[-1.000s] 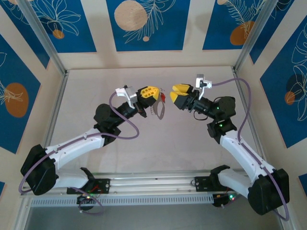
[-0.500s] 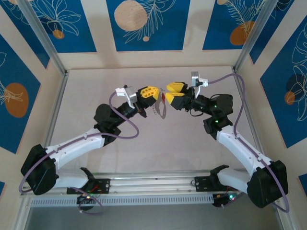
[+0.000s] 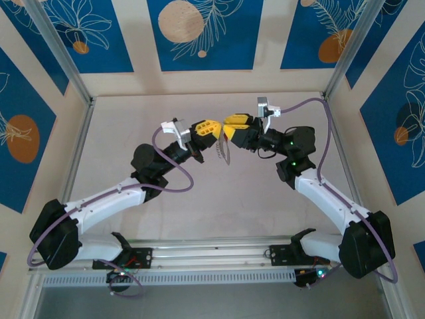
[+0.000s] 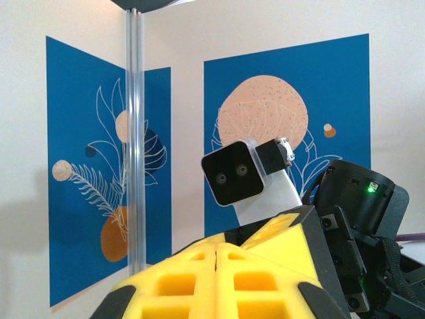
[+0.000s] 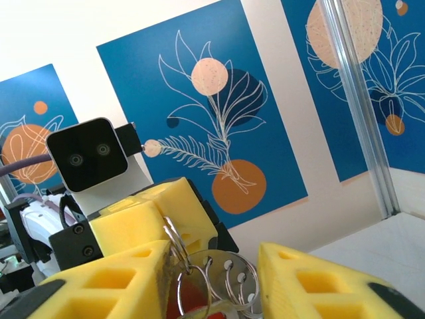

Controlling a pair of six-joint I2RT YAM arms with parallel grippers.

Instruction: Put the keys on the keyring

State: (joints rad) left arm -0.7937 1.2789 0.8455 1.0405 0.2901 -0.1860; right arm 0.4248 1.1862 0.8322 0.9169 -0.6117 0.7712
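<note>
Looking down from above, we see both arms lifted off the desk (image 3: 199, 206) and meeting nose to nose over its far middle. The left end effector (image 3: 216, 131) has its yellow fingers pressed together, pinching the top of the keyring (image 3: 224, 153), whose grey loop hangs below it in the air. The right end effector (image 3: 228, 129) sits just beside it with its fingers spread. From the right wrist, the small rings and the red head of the key (image 5: 188, 292) lie in the gap between those fingers, the key nearer the left one, and we cannot tell whether either finger touches it.

What crowds the spot is the arms' own gear: each wrist camera (image 4: 236, 174) faces the other at close range, and a purple cable (image 3: 312, 109) loops off each wrist. Around the meeting point the pale desk surface stretches wide. Aluminium posts (image 3: 63, 56) stand at the far corners, the blue-panelled walls stay well apart from the arms, and a metal rail (image 3: 212, 247) runs along the near edge between the bases
</note>
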